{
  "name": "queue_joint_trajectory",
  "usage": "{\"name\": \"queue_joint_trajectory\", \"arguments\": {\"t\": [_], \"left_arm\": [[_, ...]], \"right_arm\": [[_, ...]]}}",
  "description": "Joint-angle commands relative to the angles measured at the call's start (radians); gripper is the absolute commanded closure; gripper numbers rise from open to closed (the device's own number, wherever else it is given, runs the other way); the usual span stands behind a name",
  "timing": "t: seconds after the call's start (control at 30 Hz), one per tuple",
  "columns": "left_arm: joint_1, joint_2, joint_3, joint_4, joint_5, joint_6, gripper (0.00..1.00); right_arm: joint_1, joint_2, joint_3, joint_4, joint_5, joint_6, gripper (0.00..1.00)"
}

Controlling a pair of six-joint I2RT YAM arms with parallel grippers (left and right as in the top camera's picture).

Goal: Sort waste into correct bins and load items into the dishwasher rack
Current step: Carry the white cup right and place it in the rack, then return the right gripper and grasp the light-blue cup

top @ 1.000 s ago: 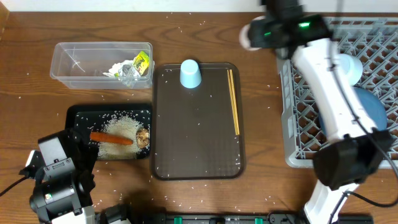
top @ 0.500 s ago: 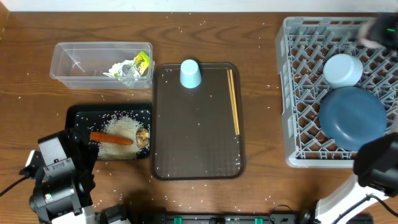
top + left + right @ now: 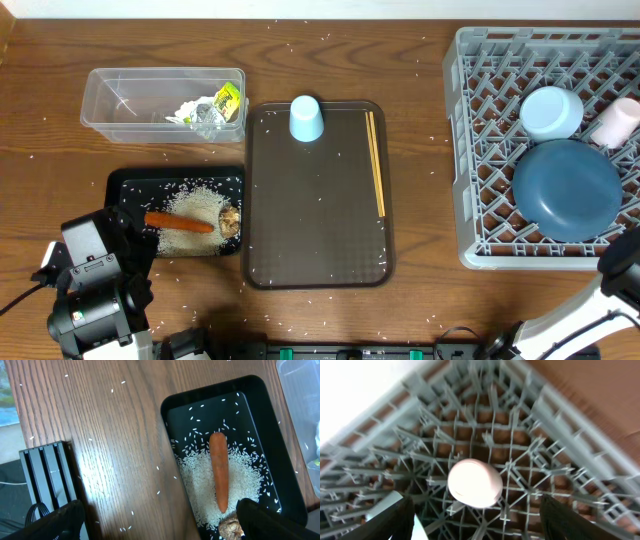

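Note:
The white cup (image 3: pixel 474 482) stands upside down in the grey dishwasher rack (image 3: pixel 480 150), at its right edge (image 3: pixel 615 122). My right gripper (image 3: pixel 477 521) hangs open above it, fingers wide on either side and apart from it. A pale-blue bowl (image 3: pixel 551 112) and the dark-blue plate (image 3: pixel 567 190) also sit in the rack. A pale-blue cup (image 3: pixel 306 118) and chopsticks (image 3: pixel 377 165) lie on the brown tray (image 3: pixel 320 230). The black tray (image 3: pixel 250 395) holds the carrot (image 3: pixel 218 470), rice (image 3: pixel 195 475) and a brown lump (image 3: pixel 230 528). My left gripper (image 3: pixel 160 525) is open over the table beside that tray.
The clear tub (image 3: pixel 130 105) at the back left holds wrappers (image 3: pixel 228 100) and a crumpled tissue (image 3: pixel 200 112). Loose rice grains are scattered over the wooden table (image 3: pixel 420 120). The right arm's base (image 3: pixel 620 275) shows at the front right corner.
The right arm swung from near the brown tray to the rack's right side. The white cup it carried now stands in the rack, and the jaws have opened off it. The left arm is still.

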Motion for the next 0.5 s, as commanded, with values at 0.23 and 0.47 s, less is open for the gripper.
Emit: {"name": "queue_joint_trajectory", "arguments": {"t": [0.23,0.47], "left_arm": [[0.005,0.001,0.015,-0.003,-0.009,0.013,0.02],[0.005,0.001,0.015,-0.003,-0.009,0.013,0.02]], "right_arm": [[0.072,0.002,-0.006,0.019,-0.35,0.004,0.16],[0.253,-0.027,-0.006,-0.006,-0.456,-0.009,0.08]]}}
